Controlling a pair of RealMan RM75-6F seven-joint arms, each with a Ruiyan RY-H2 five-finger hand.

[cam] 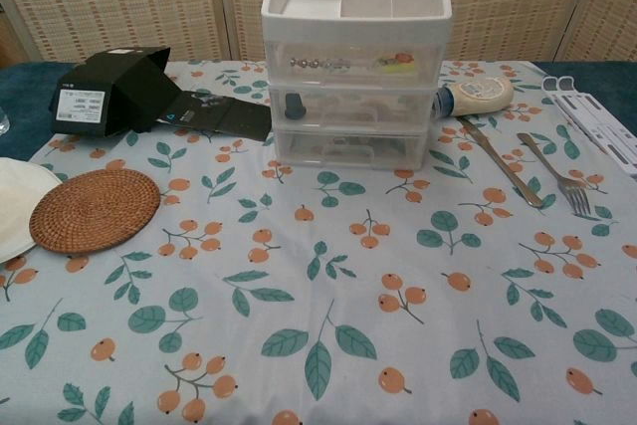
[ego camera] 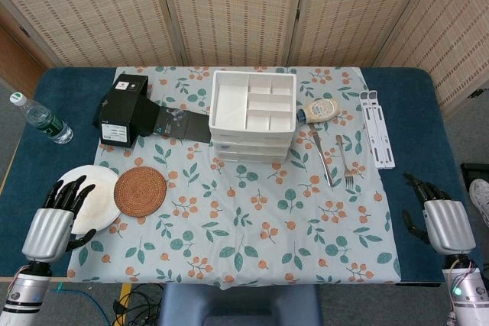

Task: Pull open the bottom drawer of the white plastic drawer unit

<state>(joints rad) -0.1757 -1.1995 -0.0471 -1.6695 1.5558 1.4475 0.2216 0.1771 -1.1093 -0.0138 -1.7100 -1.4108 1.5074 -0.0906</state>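
While both arms wait at the near edge of the bench [ego camera: 405, 89], the white plastic drawer unit [ego camera: 252, 116] stands toward twelve o'clock on the floral cloth [ego camera: 244, 219], its three drawers stacked and the bottom drawer [cam: 348, 149] flush with the ones above, pushed in. At about eight o'clock the left hand [ego camera: 57, 215] hovers with fingers spread and nothing in them, its fingertips over the rim of a white plate [ego camera: 95, 196]. At four o'clock the right hand [ego camera: 439, 215] sits off the cloth over the blue cover, fingers apart and bare of any load. Just beside the plate lies a round woven coaster [ego camera: 140, 192]. A black box [ego camera: 122, 108] rests at ten o'clock of the unit, a water bottle [ego camera: 42, 118] farther out. To the unit's three o'clock lie a squeeze bottle [ego camera: 318, 110], a knife [ego camera: 321, 156], a fork [ego camera: 344, 163] and a white folding stand [ego camera: 377, 127].
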